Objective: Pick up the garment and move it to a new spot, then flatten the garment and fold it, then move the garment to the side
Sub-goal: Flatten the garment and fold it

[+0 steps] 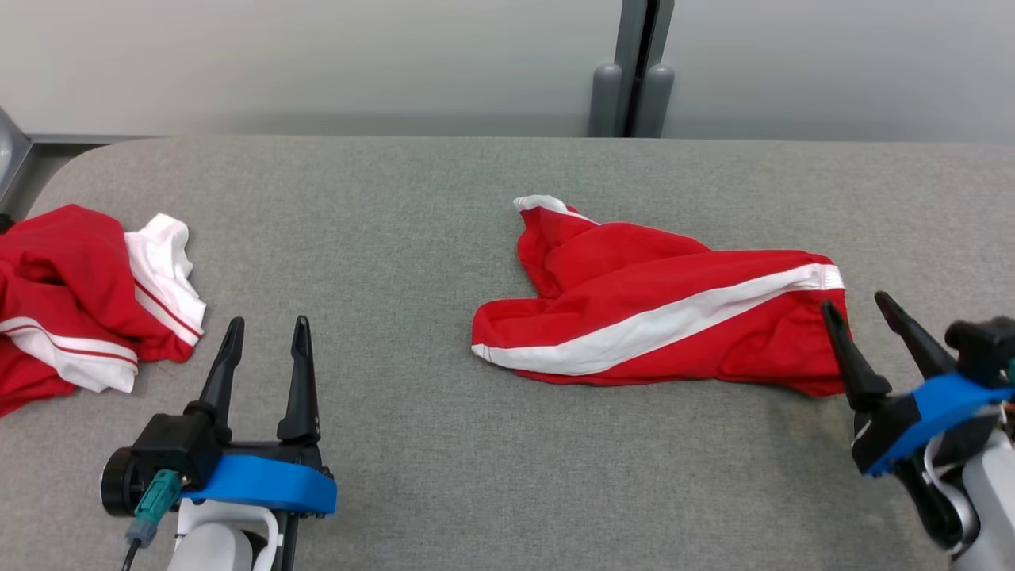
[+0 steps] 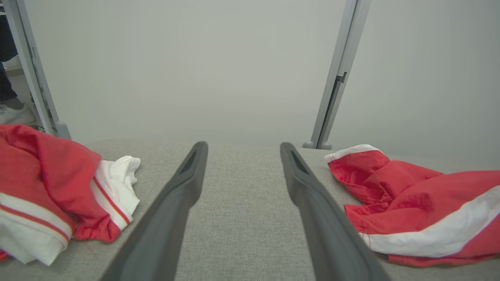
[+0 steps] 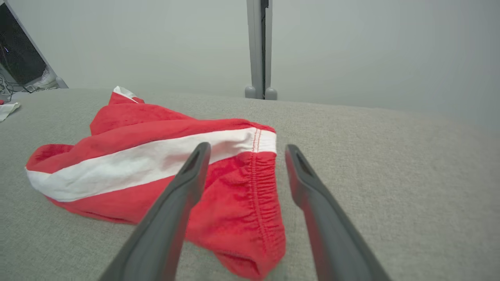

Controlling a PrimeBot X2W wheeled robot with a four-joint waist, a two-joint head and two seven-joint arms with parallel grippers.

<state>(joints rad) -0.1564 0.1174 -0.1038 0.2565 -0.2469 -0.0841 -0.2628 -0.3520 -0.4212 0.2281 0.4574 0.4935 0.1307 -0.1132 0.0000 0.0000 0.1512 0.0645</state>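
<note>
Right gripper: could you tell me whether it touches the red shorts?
Cannot tell: the right wrist view shows the right gripper over the red shorts, without clear contact or gap.

Red garment with white stripe is being shown on grey tabletop; left pile is being shown red, white-banded, thin red lines.

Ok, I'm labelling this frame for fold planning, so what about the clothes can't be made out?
Head view: the waistband end of the red shorts sits behind a finger of the right gripper; whether it touches the cloth is unclear.
Every view: the shorts' underside.
Head and left wrist views: the red and white pile is cut off by the left edge; what it holds is unclear.
</note>
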